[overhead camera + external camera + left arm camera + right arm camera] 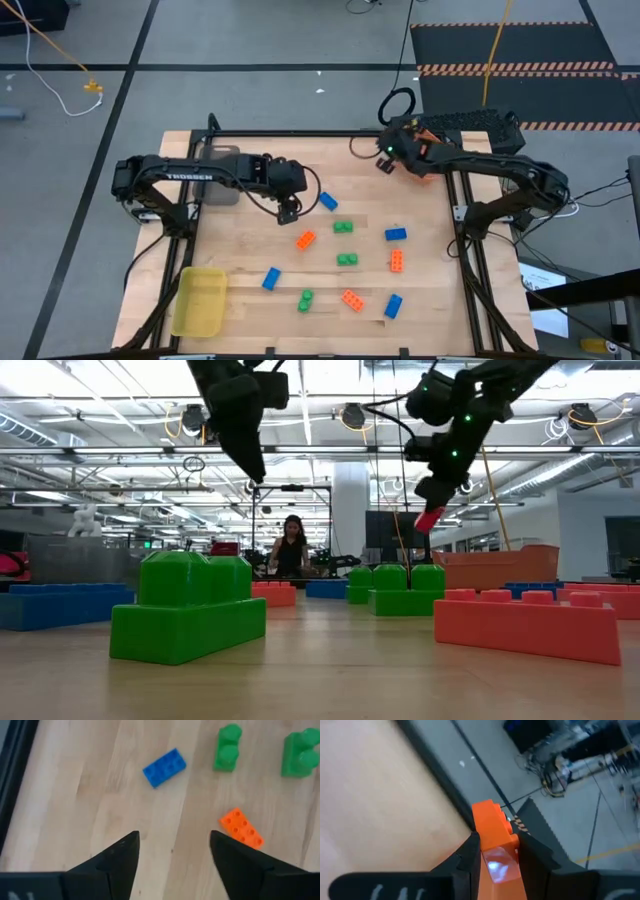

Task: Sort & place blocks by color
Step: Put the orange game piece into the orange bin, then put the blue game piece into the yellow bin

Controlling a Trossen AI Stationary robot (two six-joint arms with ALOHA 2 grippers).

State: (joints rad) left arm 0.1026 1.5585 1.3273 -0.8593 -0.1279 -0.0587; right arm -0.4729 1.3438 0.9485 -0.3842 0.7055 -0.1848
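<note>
Holding an orange block (495,837) clamped between its fingers, right gripper (385,160) is up off the table at about 1 o'clock from table centre, near the far edge. In the low view the same block shows reddish below the raised gripper, clear of the surface.

Left gripper (288,212) hovers at roughly 10 o'clock from centre, fingers (117,857) apart with nothing between them, bare wooden table (240,250) under it. Nearest pieces: blue block (328,201) at its 2 o'clock, orange block (305,240) at its 5 o'clock; neither touched.

Remaining blocks are scattered loose over the middle and near half of the table: greens (343,227), blues (396,234), oranges (397,261), all lying apart from each other.

Yellow bin (200,300) sits at 8 o'clock, near-left corner. Grey bin (215,185) at 10 o'clock, partly under the left arm.
</note>
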